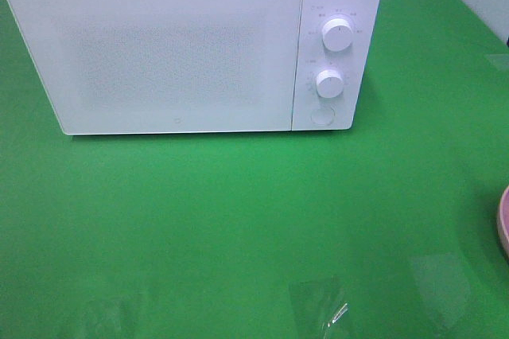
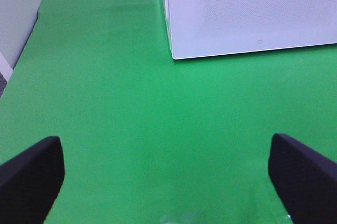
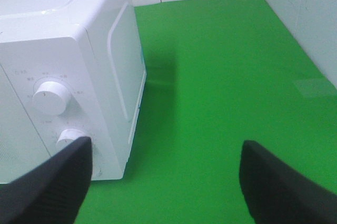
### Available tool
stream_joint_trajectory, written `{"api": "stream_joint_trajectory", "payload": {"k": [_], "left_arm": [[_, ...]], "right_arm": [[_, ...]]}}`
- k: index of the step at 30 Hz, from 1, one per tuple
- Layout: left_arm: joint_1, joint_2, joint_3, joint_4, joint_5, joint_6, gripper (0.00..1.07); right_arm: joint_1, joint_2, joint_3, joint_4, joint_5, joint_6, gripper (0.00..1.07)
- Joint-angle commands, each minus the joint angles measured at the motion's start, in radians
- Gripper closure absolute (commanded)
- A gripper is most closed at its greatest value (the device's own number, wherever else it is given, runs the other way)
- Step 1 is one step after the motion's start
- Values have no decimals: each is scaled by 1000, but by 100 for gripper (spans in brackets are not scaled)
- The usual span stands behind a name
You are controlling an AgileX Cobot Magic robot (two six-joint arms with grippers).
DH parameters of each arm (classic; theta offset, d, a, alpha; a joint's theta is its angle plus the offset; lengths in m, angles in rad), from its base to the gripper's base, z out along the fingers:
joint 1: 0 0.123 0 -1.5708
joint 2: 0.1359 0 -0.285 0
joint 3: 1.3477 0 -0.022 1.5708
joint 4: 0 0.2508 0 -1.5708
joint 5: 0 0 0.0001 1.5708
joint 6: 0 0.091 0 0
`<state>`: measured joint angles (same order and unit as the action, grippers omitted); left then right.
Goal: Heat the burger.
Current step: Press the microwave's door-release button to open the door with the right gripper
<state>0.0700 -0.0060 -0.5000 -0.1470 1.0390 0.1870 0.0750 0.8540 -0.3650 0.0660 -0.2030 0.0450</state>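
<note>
Obstacle: white box-shaped microwave, door shut, fills the back of the green cloth-covered table. Open passage in front of it and along its right side. A shallow pink bowl intrudes at the right edge.

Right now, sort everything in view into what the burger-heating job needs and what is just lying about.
For the job:
- white microwave, door shut
- its upper knob and lower knob
- the burger itself is not in view

Lying about:
- pink bowl, only its rim showing at the right edge
- clear tape patches on the green table
</note>
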Motion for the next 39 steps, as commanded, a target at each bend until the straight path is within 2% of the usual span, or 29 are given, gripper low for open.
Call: {"api": "stream_joint_trajectory", "payload": {"k": [1, 6, 8, 11, 12, 15, 16, 17, 18, 19, 20, 21, 23, 26, 27, 28, 30, 34, 39], "left_arm": [[4, -6, 3, -3, 1, 1, 9], [4, -6, 3, -3, 1, 1, 9], [4, -6, 3, -3, 1, 1, 9], [4, -6, 3, -3, 1, 1, 9], [4, -6, 3, -3, 1, 1, 9], [4, -6, 3, -3, 1, 1, 9], [4, -6, 3, -3, 1, 1, 9], [4, -6, 3, -3, 1, 1, 9], [4, -6, 3, -3, 1, 1, 9], [4, -6, 3, -3, 1, 1, 9], [4, -6, 3, -3, 1, 1, 9], [4, -6, 3, -3, 1, 1, 9], [4, -6, 3, -3, 1, 1, 9], [4, -6, 3, -3, 1, 1, 9], [4, -6, 3, -3, 1, 1, 9], [4, -6, 3, -3, 1, 1, 9], [4, -6, 3, -3, 1, 1, 9], [4, -6, 3, -3, 1, 1, 9], [4, -6, 3, -3, 1, 1, 9]], "right_arm": [[-3, 65, 27, 8, -162, -45, 31], [4, 127, 27, 41, -235, -70, 31], [60, 197, 27, 99, -298, -149, 31], [82, 216, 27, 119, -313, -185, 31], [131, 254, 27, 166, -349, -255, 31], [176, 290, 27, 226, -384, -319, 31], [227, 331, 27, 294, -439, -379, 31], [227, 331, 27, 294, -439, -379, 31], [274, 373, 27, 353, -502, -423, 31], [274, 373, 27, 353, -502, -423, 31], [329, 410, 27, 407, -582, -446, 31], [329, 410, 27, 407, -582, -446, 31], [430, 486, 26, 513, -709, -462, 31], [449, 505, 26, 539, -739, -463, 31], [495, 537, 25, 584, -786, -468, 31], [495, 537, 25, 584, -786, -468, 31], [584, 602, 25, 677, -907, -473, 31], [651, 660, 25, 735, -984, -473, 31], [696, 715, 25, 737, -1049, -468, 31]]}}
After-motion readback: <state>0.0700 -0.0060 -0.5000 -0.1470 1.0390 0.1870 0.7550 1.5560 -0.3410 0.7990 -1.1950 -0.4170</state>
